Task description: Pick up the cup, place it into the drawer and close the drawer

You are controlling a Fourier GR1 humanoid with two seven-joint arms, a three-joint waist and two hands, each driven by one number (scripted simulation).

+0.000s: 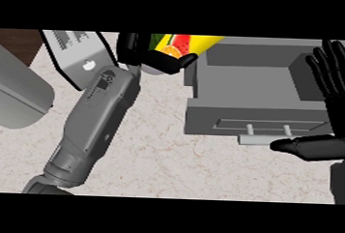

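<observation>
Gripping the cup (179, 47), left robot hand (135, 49) curling round its lower end, so carrying it tilted toward the drawer (259, 80). Hovering just beside the drawer's left wall, near the far corner, not yet over the open compartment. Drawer standing pulled out, handle (268, 129) facing the robot, ready for receiving. Right robot hand (330, 95) resting at the drawer's right side, fingers spread straight and holding nothing, likely waiting for pushing the front shut. Marbled worktop (160, 152) lying beneath.

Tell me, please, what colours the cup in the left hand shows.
The cup, held by the left hand, is yellow with red, green and orange fruit print; head view.
</observation>
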